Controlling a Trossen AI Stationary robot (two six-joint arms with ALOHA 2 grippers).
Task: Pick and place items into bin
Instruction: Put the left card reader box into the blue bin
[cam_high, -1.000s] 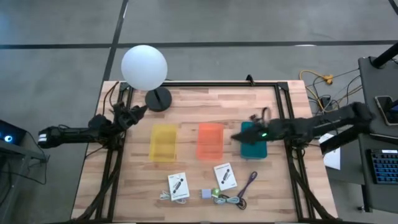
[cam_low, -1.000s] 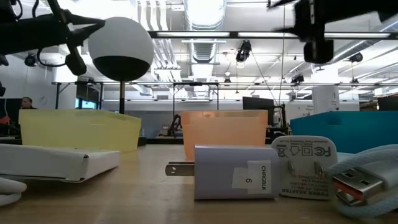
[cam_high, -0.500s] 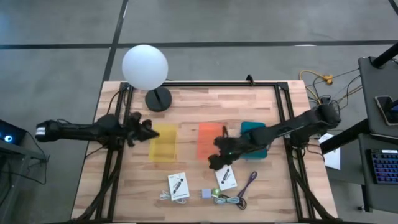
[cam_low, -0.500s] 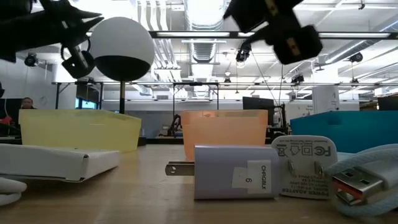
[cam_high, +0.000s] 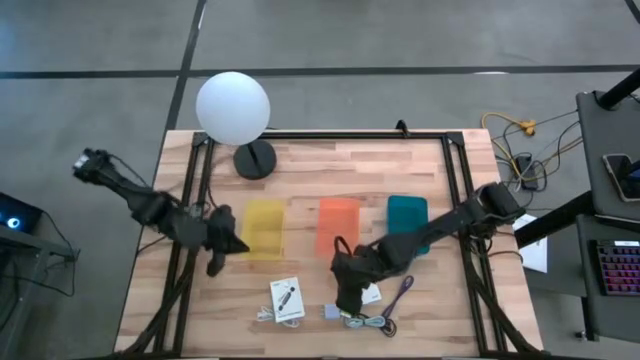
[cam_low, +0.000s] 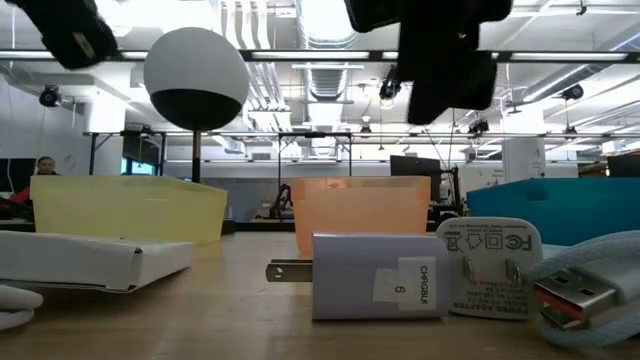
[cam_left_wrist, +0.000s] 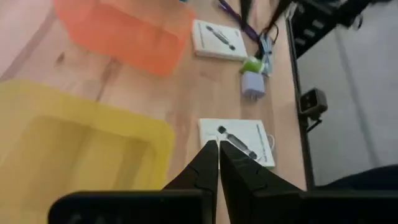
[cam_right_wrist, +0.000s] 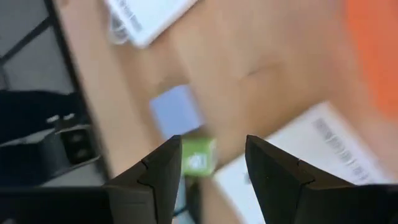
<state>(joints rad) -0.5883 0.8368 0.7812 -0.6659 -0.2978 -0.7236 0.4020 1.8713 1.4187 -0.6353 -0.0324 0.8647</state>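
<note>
Down at the near edge of the table (cam_high: 420, 160) lay the items: a white card (cam_high: 287, 299) printed with a dark stick shape at left, a second white card (cam_high: 370, 294) to its right and partly under the right arm, a small grey cube (cam_high: 331, 311) and a green cube (cam_high: 346, 312) between them, a purple cable (cam_high: 402, 291) just right of the second card, and a grey cable (cam_high: 374, 323) coiled nearest the edge. From table height the grey cube showed as a plug adapter (cam_low: 375, 287) with a white adapter (cam_low: 487, 265) touching its right side and a cable plug (cam_low: 560, 300) beside that. Farther back stood three bins in a row: yellow bin (cam_high: 264, 229) at left, orange bin (cam_high: 338, 226) in the middle, teal bin (cam_high: 407, 216) at right. The right gripper (cam_high: 347, 292) hung over the cubes and the second card, its fingers (cam_right_wrist: 158, 180) partly open and holding nothing, the green cube (cam_right_wrist: 199, 159) showing between them. The left gripper (cam_high: 222, 248) sat off the near left corner of the yellow bin, its fingers (cam_left_wrist: 209, 167) pressed narrow together and empty, pointing toward the first card (cam_left_wrist: 236, 141). A white globe lamp (cam_high: 233, 108) on a dark base stood at the far left of the table.
</note>
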